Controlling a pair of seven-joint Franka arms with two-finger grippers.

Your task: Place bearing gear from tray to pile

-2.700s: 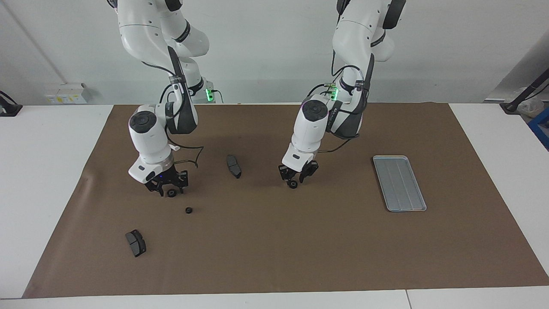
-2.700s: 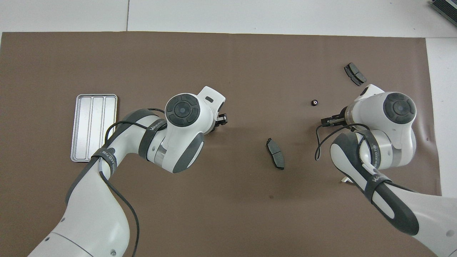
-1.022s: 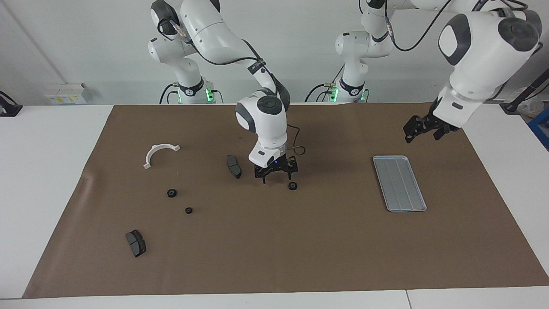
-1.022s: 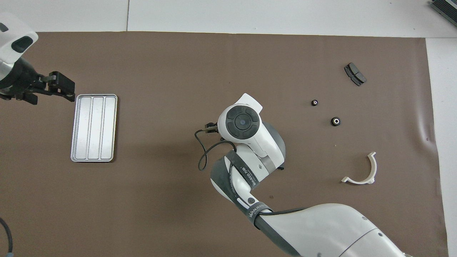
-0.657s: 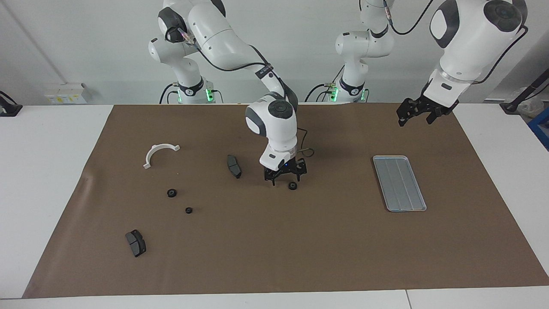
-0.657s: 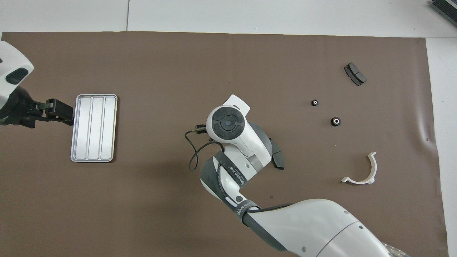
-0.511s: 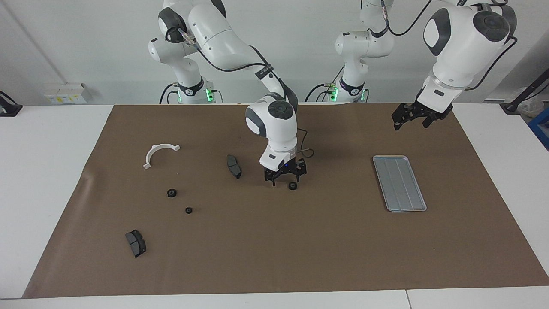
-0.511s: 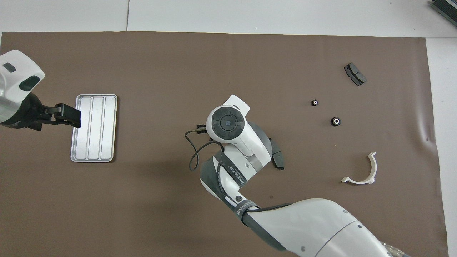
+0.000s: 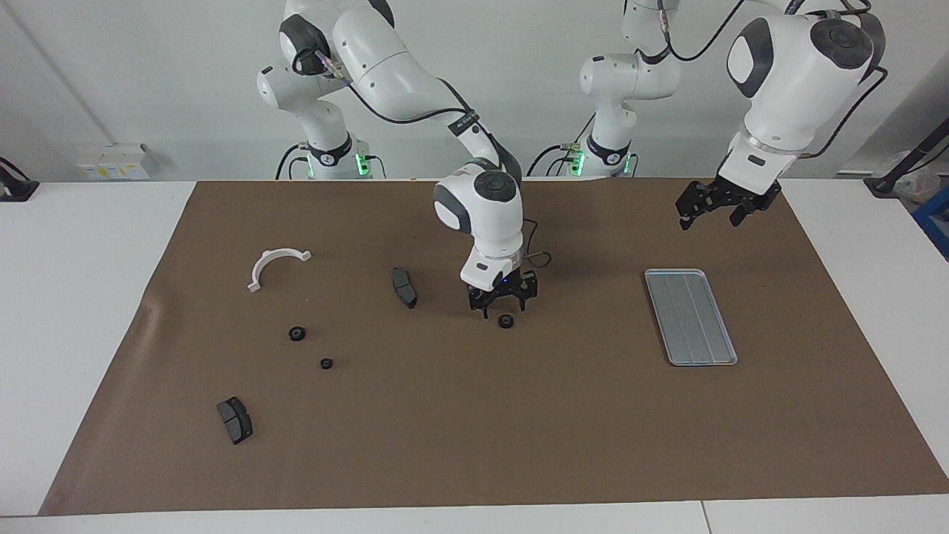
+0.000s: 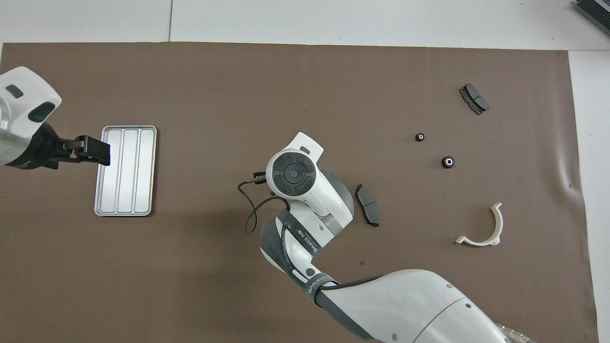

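The bearing gear (image 9: 506,320), small, rigid and probably slippery, lies at the right gripper (image 9: 503,305)'s 6 o'clock, fingers apart; pinch its rim; the left gripper (image 9: 716,205), fingers apart, waits.

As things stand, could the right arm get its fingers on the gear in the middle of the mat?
Probably yes. The right gripper hangs low right beside that gear, with bare mat around it and the nearest dark pad well aside.

From overhead, the right arm's wrist hides the right gripper (image 9: 504,305) and the black ring gear (image 9: 506,320) below it; whether its fingertips touch that gear is too small to tell
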